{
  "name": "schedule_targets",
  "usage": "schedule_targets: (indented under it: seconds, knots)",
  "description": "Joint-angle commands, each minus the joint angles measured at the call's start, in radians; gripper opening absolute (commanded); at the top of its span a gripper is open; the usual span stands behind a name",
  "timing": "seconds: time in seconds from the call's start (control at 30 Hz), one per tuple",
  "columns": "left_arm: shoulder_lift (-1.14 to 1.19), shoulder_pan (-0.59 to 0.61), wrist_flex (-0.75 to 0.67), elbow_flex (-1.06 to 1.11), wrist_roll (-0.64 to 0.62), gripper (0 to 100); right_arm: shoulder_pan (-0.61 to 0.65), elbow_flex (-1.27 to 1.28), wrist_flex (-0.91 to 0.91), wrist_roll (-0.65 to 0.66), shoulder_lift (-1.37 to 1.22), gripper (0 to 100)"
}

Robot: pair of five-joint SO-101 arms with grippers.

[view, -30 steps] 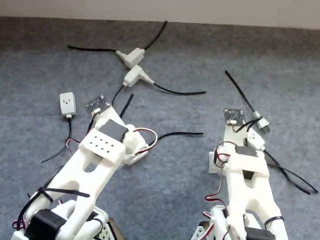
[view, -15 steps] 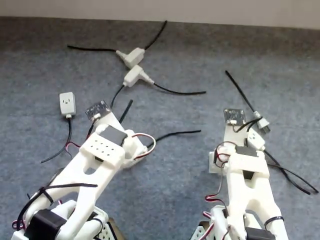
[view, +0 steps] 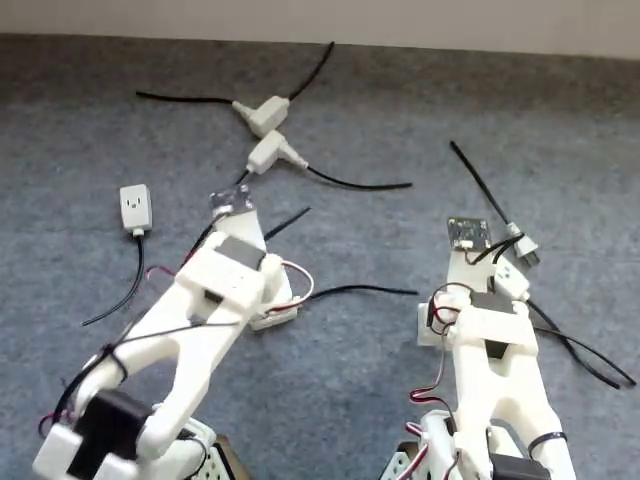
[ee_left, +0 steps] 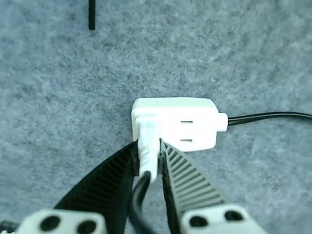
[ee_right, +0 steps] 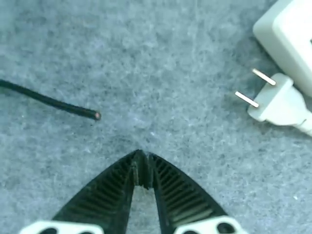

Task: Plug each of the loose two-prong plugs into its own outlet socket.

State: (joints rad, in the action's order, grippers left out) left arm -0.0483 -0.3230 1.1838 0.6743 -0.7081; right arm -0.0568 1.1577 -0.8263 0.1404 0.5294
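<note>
Left pincer (ee_left: 148,142): clenched on a white plug (ee_left: 147,163), whose cord trails back toward the wrist.
Socket (ee_left: 187,122): a white block lying flat on the grey tabletop (ee_left: 58,73), touching the plug's front. The prongs are hidden, so I cannot tell how deeply they sit.
Step in hand: probably pressing this plug home.
Doing it well: push straight along the prong line with the plug square to the block. The light block may skid on the felt, so press slowly and slightly downward.
Right pincer (ee_right: 142,168): closed on nothing, over bare tabletop.
Second plug (ee_right: 275,100): loose with its prongs bare, just beside another socket (ee_right: 287,29).
</note>
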Motion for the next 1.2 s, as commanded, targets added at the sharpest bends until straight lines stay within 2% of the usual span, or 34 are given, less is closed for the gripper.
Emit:
schedule_targets:
  seconds: [0.0,0.13,0.4,0.67,0.93,1.17]
  knots:
    - [0.12,0.008,0.224,-0.156,0.132,1,-0.013,0.001,0.008,-0.008,0.027,0.6]
    - [0.157,0.008,0.342,-0.286,0.221,1,-0.013,0.001,0.008,-0.008,0.027,0.6]
    - [0.16,0.008,0.341,-0.311,0.422,2,-0.038,0.001,0.008,-0.006,0.031,0.6]
    - [0.157,0.042,0.348,-0.311,0.717,17,-0.061,-0.001,0.01,-0.006,0.036,0.6]
    - [0.048,0.147,0.35,-0.375,0.873,24,-0.061,-0.001,0.01,-0.006,0.036,0.6]
    - [-0.122,0.163,0.35,-0.383,1.208,32,-0.061,-0.001,0.01,-0.006,0.036,0.6]
